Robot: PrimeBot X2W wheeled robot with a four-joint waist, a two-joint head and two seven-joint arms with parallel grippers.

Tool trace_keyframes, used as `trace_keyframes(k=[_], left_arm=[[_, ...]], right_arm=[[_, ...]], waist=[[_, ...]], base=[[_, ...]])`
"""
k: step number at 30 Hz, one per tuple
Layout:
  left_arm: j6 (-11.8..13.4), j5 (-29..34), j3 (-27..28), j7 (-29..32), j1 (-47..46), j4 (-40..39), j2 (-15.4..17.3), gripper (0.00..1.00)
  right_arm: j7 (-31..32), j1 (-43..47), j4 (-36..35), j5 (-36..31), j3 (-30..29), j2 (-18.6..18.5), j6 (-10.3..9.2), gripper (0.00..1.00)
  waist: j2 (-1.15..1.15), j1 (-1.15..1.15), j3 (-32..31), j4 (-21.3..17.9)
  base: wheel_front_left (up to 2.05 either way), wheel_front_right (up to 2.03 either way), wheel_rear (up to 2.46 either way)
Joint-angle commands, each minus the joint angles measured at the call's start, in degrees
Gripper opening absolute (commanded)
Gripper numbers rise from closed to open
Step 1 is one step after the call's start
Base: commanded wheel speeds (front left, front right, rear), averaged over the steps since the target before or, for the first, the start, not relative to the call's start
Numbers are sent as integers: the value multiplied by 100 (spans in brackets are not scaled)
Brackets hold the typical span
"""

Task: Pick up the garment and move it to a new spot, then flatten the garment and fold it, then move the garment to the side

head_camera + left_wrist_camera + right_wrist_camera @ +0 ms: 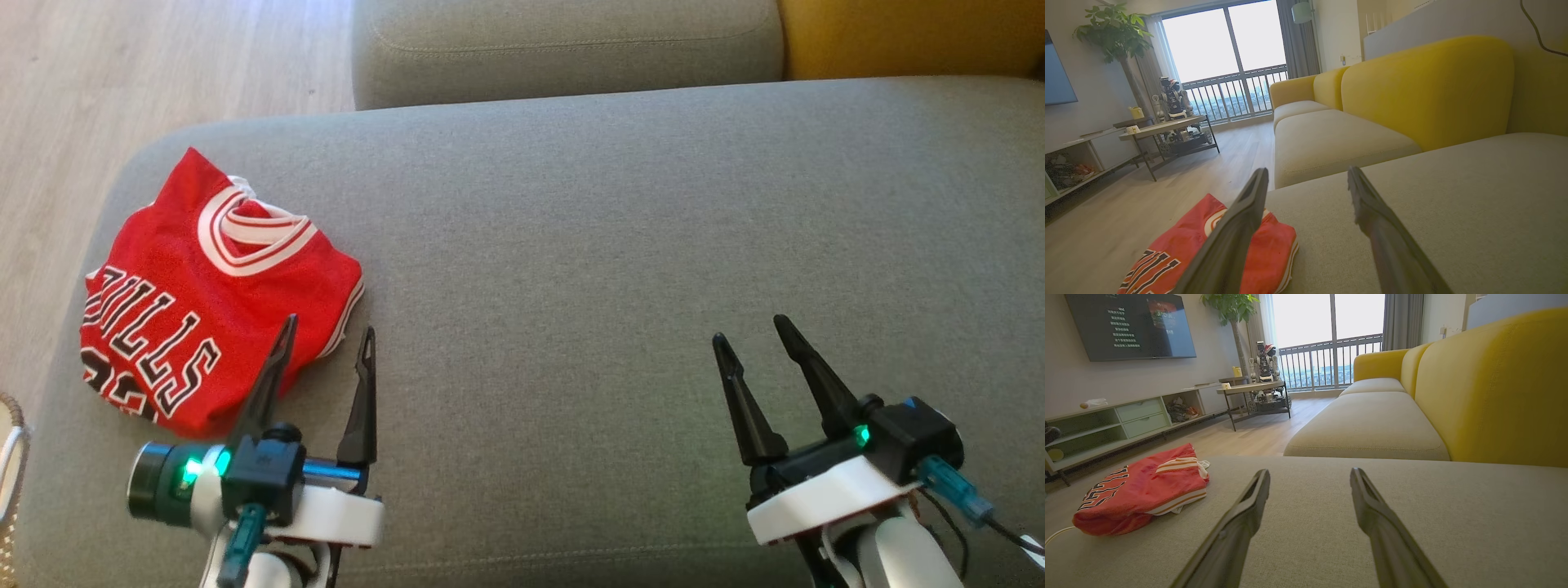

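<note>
The garment [204,294] is a red basketball jersey with white trim and black lettering, lying bunched up on the left end of the grey sofa seat [612,245]. My left gripper [328,330] hovers open just off its near right corner, one finger over the cloth edge, nothing held. In the left wrist view the jersey [1274,253] lies low and left behind the left finger [1237,228]. My right gripper [749,328] stands open over bare cushion far to the right. The right wrist view shows the jersey [1139,490] at left, well away from the open fingers [1249,510].
The seat's left edge drops to a wooden floor [122,73]. A second grey cushion [571,49] and a yellow backrest [906,37] lie behind. A woven basket rim [10,457] sits at the lower left. A coffee table [1253,390] and TV shelf [1126,416] stand across the room.
</note>
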Motion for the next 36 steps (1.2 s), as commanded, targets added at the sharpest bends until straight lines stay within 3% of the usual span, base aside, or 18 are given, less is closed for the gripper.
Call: trace_keyframes(k=[1,13,21,36], left_arm=[[-38,-49,270,-69,-201,-148,0,100],[-466,-253,579,-69,-48,370,-313,100],[-598,-207,788,-69,71,513,-455,100],[-749,-130,1121,-69,256,538,-564,100]], right_arm=[[-53,-218,-204,-44,137,-65,-1,100],[-54,-86,-173,-96,227,-65,-1,100],[-54,62,-162,-106,283,-65,-1,100],[-54,178,-188,-17,375,-65,-1,100]], waist=[[0,0,4,19],[0,0,-127,597],[0,0,-298,1209],[0,0,-341,1903]], base=[[0,0,0],[0,0,0],[0,0,0],[0,0,0]])
